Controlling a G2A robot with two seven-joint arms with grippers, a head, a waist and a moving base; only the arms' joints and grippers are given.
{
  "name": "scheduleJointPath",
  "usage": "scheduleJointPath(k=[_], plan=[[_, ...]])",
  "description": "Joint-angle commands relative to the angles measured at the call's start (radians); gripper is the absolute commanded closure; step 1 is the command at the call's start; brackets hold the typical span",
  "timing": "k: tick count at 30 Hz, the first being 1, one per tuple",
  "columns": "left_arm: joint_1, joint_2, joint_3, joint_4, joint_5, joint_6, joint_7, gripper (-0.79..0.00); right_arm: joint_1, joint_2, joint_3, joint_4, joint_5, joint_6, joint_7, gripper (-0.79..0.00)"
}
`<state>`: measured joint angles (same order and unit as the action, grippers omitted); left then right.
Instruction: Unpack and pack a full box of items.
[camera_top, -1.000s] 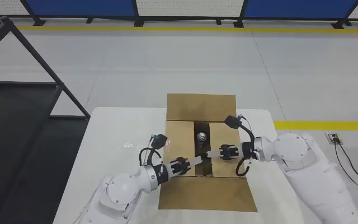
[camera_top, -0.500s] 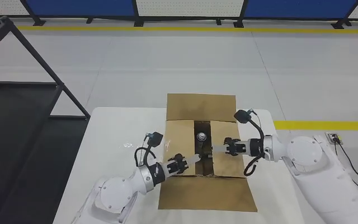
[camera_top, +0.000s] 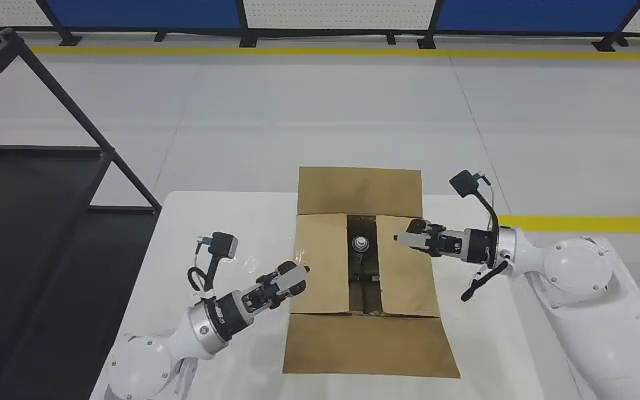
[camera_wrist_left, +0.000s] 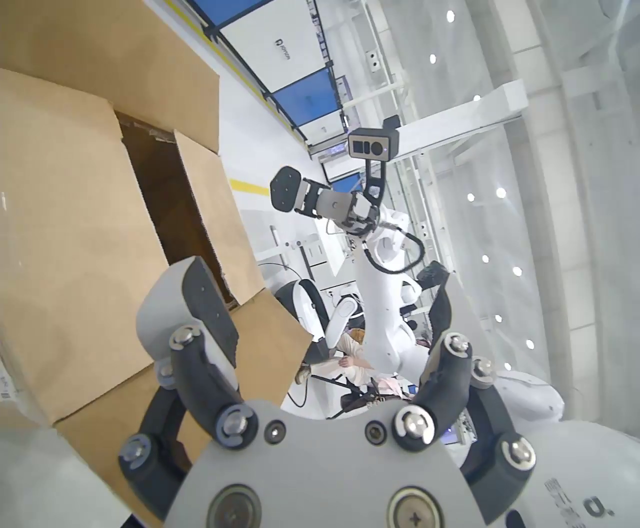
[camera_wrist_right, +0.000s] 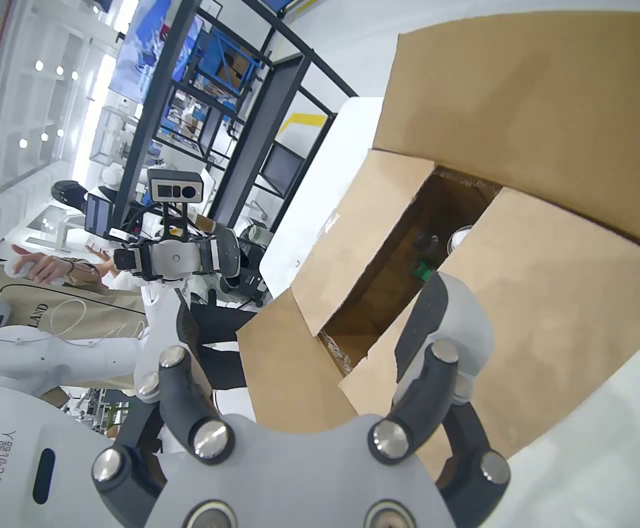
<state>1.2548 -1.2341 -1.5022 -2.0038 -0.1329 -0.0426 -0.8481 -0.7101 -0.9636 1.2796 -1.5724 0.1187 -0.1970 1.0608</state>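
Fingers (camera_wrist_left: 200, 295) of the left hand (camera_top: 293, 277) stand apart with nothing between them, at the left edge of the brown cardboard box (camera_top: 322, 262). The right hand (camera_top: 402, 239), likewise spread and empty, hovers over the box's right inner flap (camera_top: 405, 285). The box sits on the white bench (camera_top: 200, 225), its outer flaps folded out flat, and a silver-capped container (camera_top: 358, 243) stands in the dark gap between the inner flaps. Pale grey floor (camera_top: 300, 110) lies beyond, crossed by a yellow line (camera_top: 300, 50) before blue wall panels (camera_top: 140, 12); a black metal frame (camera_top: 60, 150) stands left of the bench.
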Motion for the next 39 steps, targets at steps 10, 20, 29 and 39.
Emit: scheduleJointPath(k=[10, 20, 29, 39], plan=[[0.173, 0.052, -0.236, 0.054, -0.23, -0.097, -0.516, -0.785, -0.01, 0.016, 0.077, 0.021, 0.059, -0.067, 0.026, -0.785], [0.213, 0.072, -0.263, 0.06, -0.193, -0.084, -0.657, -0.785, -0.03, 0.026, 0.101, 0.007, 0.085, -0.085, 0.036, -0.785], [0.214, 0.077, -0.193, 0.054, -0.189, -0.076, -0.674, -0.785, -0.052, 0.033, 0.114, 0.006, 0.138, -0.144, 0.066, -0.785], [0.147, 0.083, -0.088, 0.104, -0.176, -0.09, -0.567, -0.785, -0.102, 0.044, 0.139, -0.031, 0.136, -0.14, 0.049, -0.785]])
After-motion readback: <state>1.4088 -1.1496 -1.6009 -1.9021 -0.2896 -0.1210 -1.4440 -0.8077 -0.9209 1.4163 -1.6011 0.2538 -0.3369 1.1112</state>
